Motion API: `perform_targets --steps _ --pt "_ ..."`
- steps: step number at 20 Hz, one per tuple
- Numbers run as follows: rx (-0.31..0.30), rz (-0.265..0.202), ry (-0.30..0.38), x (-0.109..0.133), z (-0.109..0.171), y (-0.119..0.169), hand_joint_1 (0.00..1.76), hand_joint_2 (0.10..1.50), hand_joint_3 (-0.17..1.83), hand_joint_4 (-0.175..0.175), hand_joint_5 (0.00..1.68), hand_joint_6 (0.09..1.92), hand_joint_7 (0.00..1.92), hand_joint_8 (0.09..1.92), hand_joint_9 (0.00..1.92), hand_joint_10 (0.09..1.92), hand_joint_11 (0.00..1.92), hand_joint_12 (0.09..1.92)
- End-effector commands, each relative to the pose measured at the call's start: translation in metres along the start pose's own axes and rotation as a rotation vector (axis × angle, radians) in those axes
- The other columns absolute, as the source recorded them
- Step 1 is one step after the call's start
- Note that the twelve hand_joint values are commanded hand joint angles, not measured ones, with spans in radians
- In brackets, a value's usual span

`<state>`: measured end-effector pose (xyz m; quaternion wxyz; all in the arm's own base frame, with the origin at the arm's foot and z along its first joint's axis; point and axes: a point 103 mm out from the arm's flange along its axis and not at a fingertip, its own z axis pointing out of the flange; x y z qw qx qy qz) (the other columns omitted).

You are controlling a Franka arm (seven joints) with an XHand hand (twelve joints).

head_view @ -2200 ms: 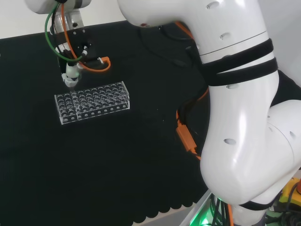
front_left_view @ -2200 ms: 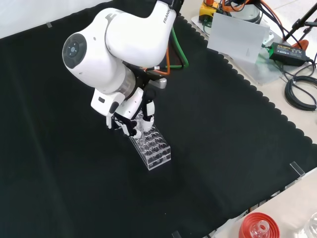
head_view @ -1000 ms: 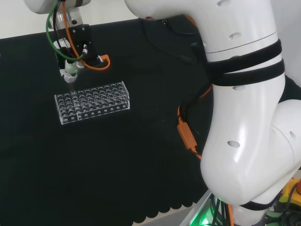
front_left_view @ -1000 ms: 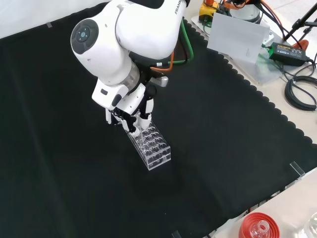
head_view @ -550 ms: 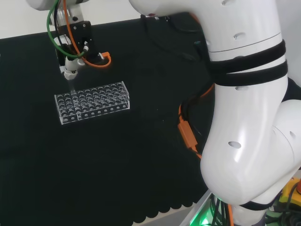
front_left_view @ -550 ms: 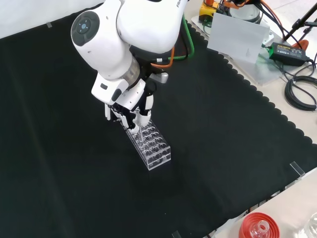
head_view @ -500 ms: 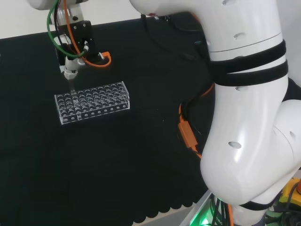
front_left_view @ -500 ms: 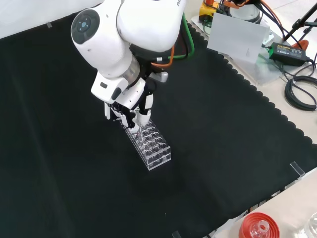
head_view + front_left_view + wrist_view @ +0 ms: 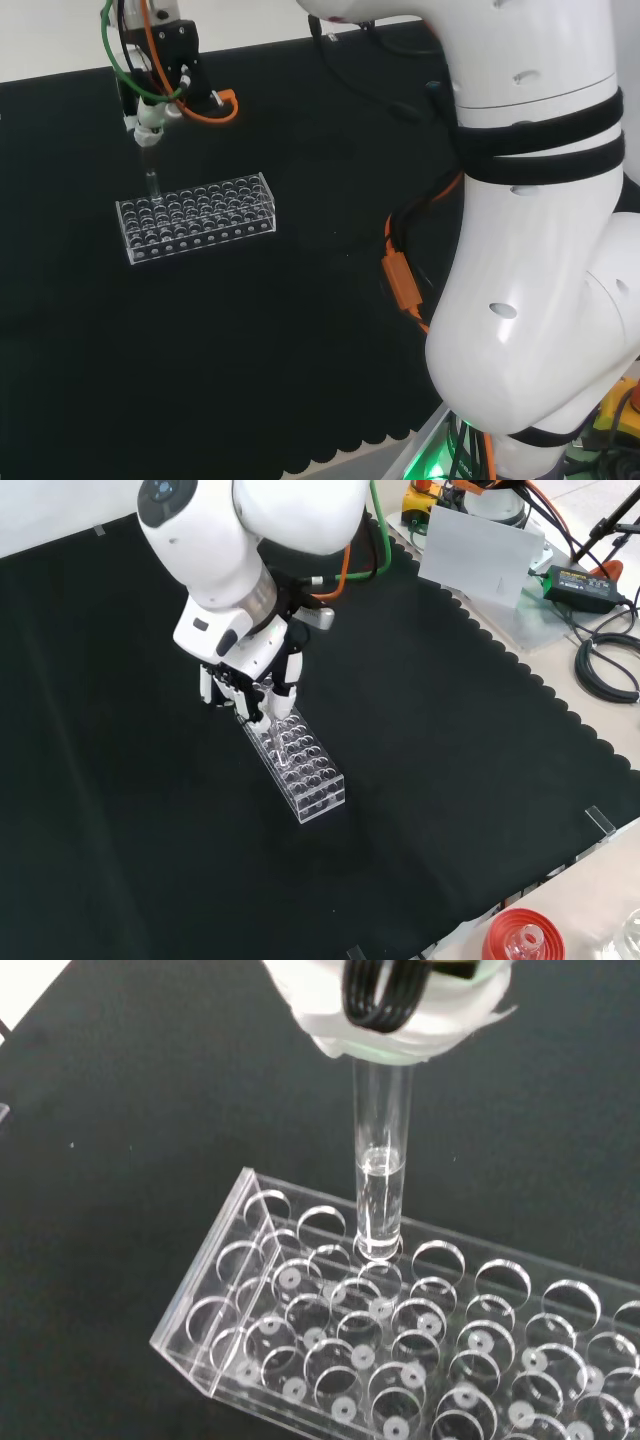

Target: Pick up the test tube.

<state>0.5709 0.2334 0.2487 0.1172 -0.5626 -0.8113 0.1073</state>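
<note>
Hand (image 9: 258,688) pinched on tube (image 9: 381,1175) top; tube upright, its base just at a hole near the end of the rack (image 9: 196,216). Clear glass with a little liquid: likely light, slick, brittle. Best held high, kept vertical.
</note>
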Motion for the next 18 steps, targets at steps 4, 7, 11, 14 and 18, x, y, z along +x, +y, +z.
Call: perform_targets --steps 4,7,11,14,18 --pt "-0.036 -0.008 0.003 -0.005 -0.028 -0.007 1.43 0.93 -0.01 -0.175 1.4 0.26 1.84 0.28 1.41 0.29 0.85 1.2" --pt "-0.051 -0.012 0.0 -0.007 -0.037 -0.011 1.43 0.93 -0.01 -0.175 1.4 0.26 1.84 0.28 1.41 0.29 0.85 1.2" --pt "-0.071 -0.021 -0.014 -0.009 -0.048 -0.019 1.43 0.93 -0.01 -0.175 1.4 0.25 1.84 0.28 1.42 0.28 0.85 1.2" --pt "-0.08 -0.027 -0.019 -0.01 -0.053 -0.023 1.43 0.93 -0.01 -0.175 1.41 0.25 1.85 0.27 1.42 0.28 0.85 1.2" --pt "-0.076 -0.024 -0.024 -0.011 -0.055 -0.025 1.43 0.93 -0.01 -0.175 1.41 0.24 1.85 0.27 1.42 0.27 0.85 1.2"
